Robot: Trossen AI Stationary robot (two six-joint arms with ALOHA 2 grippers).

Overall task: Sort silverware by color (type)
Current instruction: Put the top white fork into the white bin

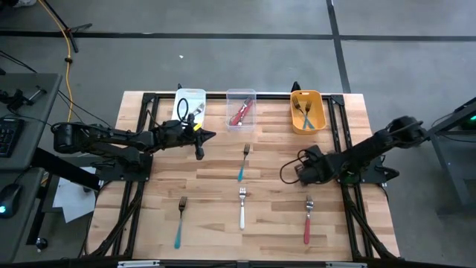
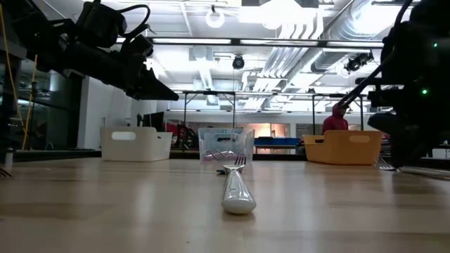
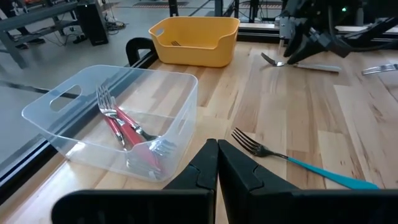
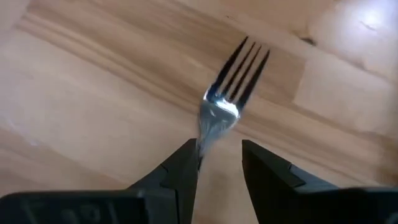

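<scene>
My left gripper [image 1: 200, 147] [image 3: 217, 147] is shut and empty, held above the table beside the clear bin [image 3: 124, 118], which holds red-handled forks [image 3: 121, 127]. My right gripper [image 1: 303, 170] [image 4: 217, 149] is low over a pale-handled fork [image 3: 311, 66]. Its fingers stand slightly apart on either side of the fork's neck [image 4: 205, 134], with the tines pointing away. Four forks lie flat on the wood: teal [image 1: 242, 165], teal [image 1: 181, 223], white [image 1: 242, 211] and red [image 1: 306, 222]. The orange bin [image 1: 307, 112] holds teal forks. My right gripper comes down slanting from the table's right side over the fork's neck [image 4: 203, 146], just behind the head. The neck lies close against one finger [image 4: 183, 165], with a gap to the other. I cannot tell whether it touches. The fork sits at table level.
Three bins stand in a row along the far edge: white [image 1: 190, 104], clear [image 1: 240, 109] and orange. The white fork's handle end [image 2: 238, 200] points at the near edge. A black cable loop [image 1: 286, 173] hangs by the right gripper. Bare wood lies between the loose forks.
</scene>
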